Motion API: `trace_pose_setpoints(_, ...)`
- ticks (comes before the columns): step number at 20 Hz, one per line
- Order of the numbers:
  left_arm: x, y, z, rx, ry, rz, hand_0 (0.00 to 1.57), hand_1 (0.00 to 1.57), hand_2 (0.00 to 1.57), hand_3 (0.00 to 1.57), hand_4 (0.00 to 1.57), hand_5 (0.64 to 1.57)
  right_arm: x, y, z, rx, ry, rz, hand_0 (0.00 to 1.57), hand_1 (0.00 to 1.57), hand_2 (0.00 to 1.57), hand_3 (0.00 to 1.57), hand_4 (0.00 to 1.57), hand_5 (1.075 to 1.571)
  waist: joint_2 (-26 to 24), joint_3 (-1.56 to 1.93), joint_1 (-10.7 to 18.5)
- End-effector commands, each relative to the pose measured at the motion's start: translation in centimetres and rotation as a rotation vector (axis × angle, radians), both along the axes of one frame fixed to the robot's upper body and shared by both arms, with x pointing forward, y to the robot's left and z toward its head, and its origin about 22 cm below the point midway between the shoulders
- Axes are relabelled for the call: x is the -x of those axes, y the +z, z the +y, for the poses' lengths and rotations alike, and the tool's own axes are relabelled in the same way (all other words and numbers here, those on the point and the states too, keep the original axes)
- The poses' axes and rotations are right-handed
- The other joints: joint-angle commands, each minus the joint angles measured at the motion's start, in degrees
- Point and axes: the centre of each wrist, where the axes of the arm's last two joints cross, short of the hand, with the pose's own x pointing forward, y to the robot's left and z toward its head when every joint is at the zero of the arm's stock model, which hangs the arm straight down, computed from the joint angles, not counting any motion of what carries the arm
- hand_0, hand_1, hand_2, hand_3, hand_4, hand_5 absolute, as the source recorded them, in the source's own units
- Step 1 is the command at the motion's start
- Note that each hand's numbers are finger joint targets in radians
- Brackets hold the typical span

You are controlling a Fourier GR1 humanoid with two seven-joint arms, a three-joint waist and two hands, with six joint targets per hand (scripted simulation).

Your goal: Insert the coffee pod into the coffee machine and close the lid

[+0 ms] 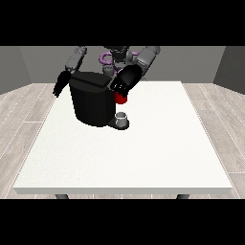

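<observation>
Two robot hands show: the robot hand at the view's right rests at the top right corner of the one black coffee machine, its finger position impossible to tell against the dark body. Just below it sits a red thing at the machine. The robot hand at the view's left hangs beside the machine, fingers straight and pointing down. One grey thing stands on the machine's base; it is a cup, not the pod. One white tabletop carries everything.

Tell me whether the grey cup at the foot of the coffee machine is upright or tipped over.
Upright. The grey cup stands on the base in front of the coffee machine, its round rim facing up.
</observation>
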Motion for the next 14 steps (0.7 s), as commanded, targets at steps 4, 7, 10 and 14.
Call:
trace_pose_setpoints(4, 0.1, 1.3, 0.2, -0.025, -0.004, -0.066, 1.25, 1.25, 1.22, 0.94, 0.0, 1.571, -0.4, 0.7, 0.3, 0.023, -0.02, -0.01, 0.0, 0.0, 0.0, 0.0, 0.22, 1.571, 1.5, 0.01, 0.0)
trace_pose_setpoints(7, 0.4, 1.6, 0.6, -0.099, -0.007, -0.135, 1.09, 1.09, 1.07, 0.8, 0.0, 1.571, -0.5, 1.0, 0.7, 0.026, -0.02, -0.05, 0.0, 0.0, 0.0, 0.0, 0.11, 1.571, 3.9, 0.02, 0.2)
trace_pose_setpoints(10, 0.0, -0.1, -1.3, -0.103, -0.035, -0.082, 0.92, 0.92, 0.98, 0.69, 0.0, 1.571, -0.6, -0.1, 0.0, -0.003, -0.045, 0.015, 0.0, 0.0, 0.0, 0.0, 0.16, 1.571, 1.0, 0.03, 1.5)
trace_pose_setpoints(14, 0.4, 1.5, 1.3, -0.13, 0.025, -0.149, 0.0, 0.0, 0.69, 0.55, 0.0, 1.571, -0.6, 1.3, 1.1, 0.033, -0.028, -0.037, 0.0, 0.0, 0.0, 0.0, 0.21, 1.571, 3.2, 0.01, 0.4)
